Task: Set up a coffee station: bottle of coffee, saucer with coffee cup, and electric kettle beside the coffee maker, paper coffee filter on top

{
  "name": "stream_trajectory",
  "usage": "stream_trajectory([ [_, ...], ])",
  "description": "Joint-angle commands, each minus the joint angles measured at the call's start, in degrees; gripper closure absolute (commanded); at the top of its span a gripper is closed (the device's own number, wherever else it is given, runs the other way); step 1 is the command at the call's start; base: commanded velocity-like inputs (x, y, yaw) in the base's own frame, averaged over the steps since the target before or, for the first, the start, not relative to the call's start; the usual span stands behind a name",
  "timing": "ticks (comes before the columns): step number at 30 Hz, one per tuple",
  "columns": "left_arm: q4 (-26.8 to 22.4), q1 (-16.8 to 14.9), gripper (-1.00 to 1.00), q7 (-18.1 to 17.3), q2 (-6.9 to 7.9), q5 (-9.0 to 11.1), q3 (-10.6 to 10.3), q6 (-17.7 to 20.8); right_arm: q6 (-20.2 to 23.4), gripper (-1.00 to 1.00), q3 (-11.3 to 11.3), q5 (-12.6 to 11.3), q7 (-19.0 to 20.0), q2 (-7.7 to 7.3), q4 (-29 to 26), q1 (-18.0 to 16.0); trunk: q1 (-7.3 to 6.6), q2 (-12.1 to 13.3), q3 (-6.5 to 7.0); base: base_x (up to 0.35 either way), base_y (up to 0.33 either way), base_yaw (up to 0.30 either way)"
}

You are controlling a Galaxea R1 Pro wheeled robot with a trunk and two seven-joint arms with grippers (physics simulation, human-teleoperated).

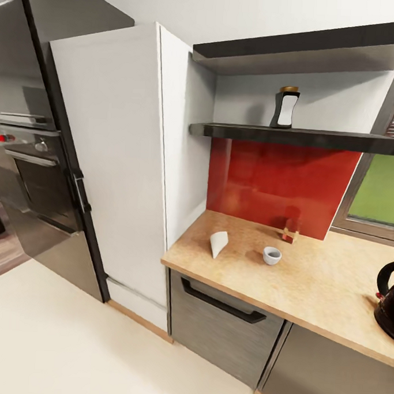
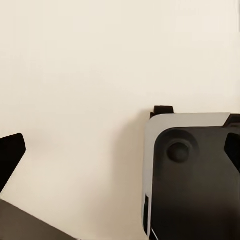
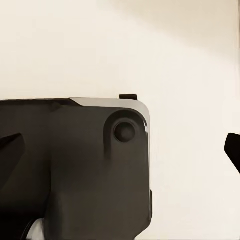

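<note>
kitchen corner, robot on approach. 1 bottle of coffee point(image 1: 285, 107) upright on the lower shelf point(image 1: 315, 137), above the countertop point(image 1: 308, 272). on the countertop: 1 paper coffee filter point(image 1: 218, 243), 1 coffee cup point(image 1: 271, 255) just beside it, 1 electric kettle point(image 1: 389, 302) at the right edge. 1 small reddish item point(image 1: 289, 232) by the backsplash, identity unclear. left gripper point(image 2: 120, 150) and right gripper point(image 3: 120, 145): fingertips wide apart, holding nothing, hanging over the floor point(image 2: 75, 75). judgement: the bottle lies ahead, high and right, so the right arm looks nearer.
</note>
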Motion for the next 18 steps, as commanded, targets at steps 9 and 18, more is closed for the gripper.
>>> stream_trajectory([
  [9, 0.0, -0.2, -1.0, -0.1, 0.08, -0.4, 0.4, -0.3, -0.1, -1.0, -0.4, 0.2, 0.0, 0.12, -0.1, 0.0, 0.03, -0.1, -0.11, 0.0, 0.155, -0.265],
  [18, -0.1, -0.4, -1.0, -0.4, 0.26, -1.0, -0.1, -0.2, 0.0, -1.0, -0.4, 0.2, 0.0, 0.12, -0.1, 0.0, 0.03, -0.1, -0.11, 0.0, 0.112, -0.265],
])
